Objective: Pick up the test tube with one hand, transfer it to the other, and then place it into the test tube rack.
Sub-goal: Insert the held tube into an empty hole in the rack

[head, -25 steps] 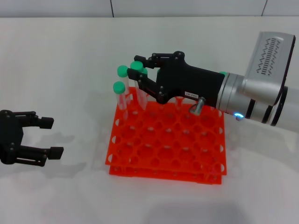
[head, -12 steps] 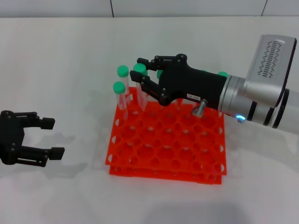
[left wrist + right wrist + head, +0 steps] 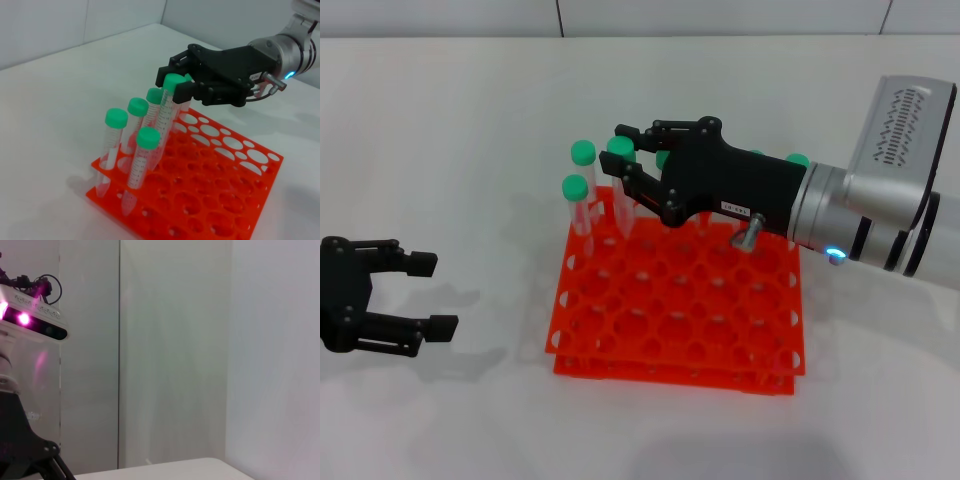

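Observation:
The orange-red test tube rack (image 3: pixel 680 320) stands mid-table and also shows in the left wrist view (image 3: pixel 210 195). My right gripper (image 3: pixel 616 147), black with a white label, reaches over the rack's far left corner. It is shut on the green cap of the test tube (image 3: pixel 619 150), which stands tilted with its lower end in a rack hole. In the left wrist view the fingers flank that cap (image 3: pixel 173 81). My left gripper (image 3: pixel 428 296), black and unlabelled, is open and empty at the table's left, apart from the rack.
Several other green-capped tubes stand in the rack's far rows, such as one at its left edge (image 3: pixel 576 190) and one further back (image 3: pixel 582 153); more caps (image 3: pixel 798 160) show behind the right wrist. The right wrist view shows a wall and a camera unit (image 3: pixel 30 320).
Over the last second my right gripper shifted slightly right and down with the tube's cap in it. It has held still for the last half second. The left arm has not moved.

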Motion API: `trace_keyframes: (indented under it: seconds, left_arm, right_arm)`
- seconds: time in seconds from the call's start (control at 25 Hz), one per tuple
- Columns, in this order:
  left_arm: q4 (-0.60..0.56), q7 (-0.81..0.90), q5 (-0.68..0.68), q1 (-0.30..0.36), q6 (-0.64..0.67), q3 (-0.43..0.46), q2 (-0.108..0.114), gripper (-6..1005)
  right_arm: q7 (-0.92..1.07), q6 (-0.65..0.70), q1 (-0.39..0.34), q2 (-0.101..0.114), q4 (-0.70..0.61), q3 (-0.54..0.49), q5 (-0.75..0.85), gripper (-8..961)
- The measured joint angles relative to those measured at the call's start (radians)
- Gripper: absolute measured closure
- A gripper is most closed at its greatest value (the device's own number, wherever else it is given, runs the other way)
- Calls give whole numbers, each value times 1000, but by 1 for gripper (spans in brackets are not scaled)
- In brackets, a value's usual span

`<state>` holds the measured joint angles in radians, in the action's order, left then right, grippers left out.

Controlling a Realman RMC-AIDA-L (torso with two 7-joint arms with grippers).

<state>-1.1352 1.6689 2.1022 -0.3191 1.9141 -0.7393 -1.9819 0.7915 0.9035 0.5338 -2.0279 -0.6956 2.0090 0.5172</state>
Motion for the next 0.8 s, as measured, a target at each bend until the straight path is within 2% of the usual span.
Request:
trace_keyframes:
  seconds: [0.8]
  left_arm:
    - [2,-1,2,-6,-3,2,0,113]
  right_arm:
    - [21,-9,1,0,9,0,-2,684]
